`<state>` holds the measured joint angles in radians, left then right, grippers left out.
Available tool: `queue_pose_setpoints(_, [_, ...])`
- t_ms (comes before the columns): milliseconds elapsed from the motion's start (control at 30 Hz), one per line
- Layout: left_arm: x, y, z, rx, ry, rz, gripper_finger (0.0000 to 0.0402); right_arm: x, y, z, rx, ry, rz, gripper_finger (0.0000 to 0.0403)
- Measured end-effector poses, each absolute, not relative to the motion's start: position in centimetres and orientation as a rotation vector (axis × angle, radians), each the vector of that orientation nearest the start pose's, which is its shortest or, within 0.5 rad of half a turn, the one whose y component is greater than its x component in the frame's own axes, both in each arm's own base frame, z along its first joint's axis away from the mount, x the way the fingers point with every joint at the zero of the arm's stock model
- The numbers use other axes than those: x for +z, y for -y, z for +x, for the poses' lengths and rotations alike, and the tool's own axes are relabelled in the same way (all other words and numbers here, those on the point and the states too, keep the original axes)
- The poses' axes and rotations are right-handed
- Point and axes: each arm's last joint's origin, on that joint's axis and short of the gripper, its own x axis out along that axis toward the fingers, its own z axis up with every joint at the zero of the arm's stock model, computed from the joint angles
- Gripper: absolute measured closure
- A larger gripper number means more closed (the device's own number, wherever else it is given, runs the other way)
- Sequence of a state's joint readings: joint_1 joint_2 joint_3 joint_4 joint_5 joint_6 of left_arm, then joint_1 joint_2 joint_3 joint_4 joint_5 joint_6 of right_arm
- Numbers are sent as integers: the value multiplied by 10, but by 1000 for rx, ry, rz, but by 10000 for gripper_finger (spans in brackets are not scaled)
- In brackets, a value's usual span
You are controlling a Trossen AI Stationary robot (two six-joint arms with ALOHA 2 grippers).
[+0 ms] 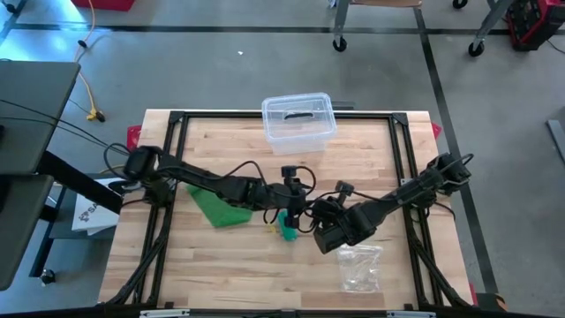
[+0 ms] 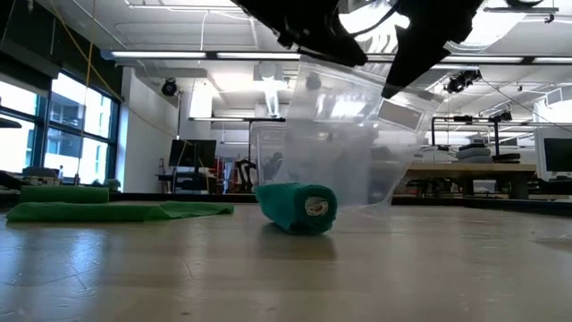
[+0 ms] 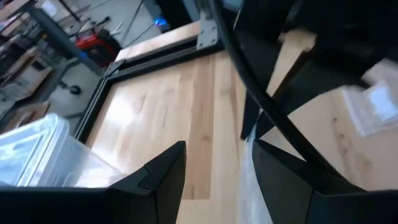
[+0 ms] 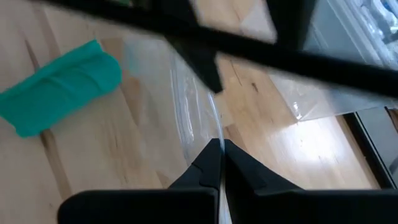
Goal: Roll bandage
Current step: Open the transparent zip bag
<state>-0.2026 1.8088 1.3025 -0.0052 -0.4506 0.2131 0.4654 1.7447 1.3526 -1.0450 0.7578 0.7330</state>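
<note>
Rolled teal bandage (image 2: 298,207) lying on its side on the wooden table (image 1: 229,265), near the middle, coiled end toward the low camera; in the right wrist view (image 4: 62,86) seen apart from the gripped plastic, off to one side on bare wood. Just above and behind it, clear plastic bag (image 2: 357,143) hanging in the air, held up between both arms, lower edge close to the roll but contact not discernible. Right gripper (image 4: 221,155) pressed together, pinching a thin edge of that bag between its fingertips. Left gripper (image 3: 214,168) spread, fingers (image 3: 165,177) apart with a strip of the clear film running beside one of them; grip on the bag not confirmable from this view. From overhead, both grippers meeting at the table's centre just beyond and to the right of the bandage (image 1: 286,228), leaving most of the teal roll showing. Farther out, flat green cloth (image 1: 216,208) under the left arm, lying well to the side of the roll in the low view. Clear lidded container (image 1: 298,119) at the table's far edge, and a second crumpled clear bag (image 1: 360,268) near the front edge by the right arm. Contents of the hanging bag too hazy to make out.
</note>
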Motion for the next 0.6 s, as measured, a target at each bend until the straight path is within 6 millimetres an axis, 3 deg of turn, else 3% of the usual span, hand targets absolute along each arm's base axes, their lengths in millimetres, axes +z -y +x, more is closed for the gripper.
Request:
queue_pose_setpoints(367, [244,66,403,276,-526,393,223,266,-132,305,-629,-945,-250,403])
queue_pose_setpoints(600, [243,65,402,282,-545,402,223,271,-136,303,-633,-928,-233,403])
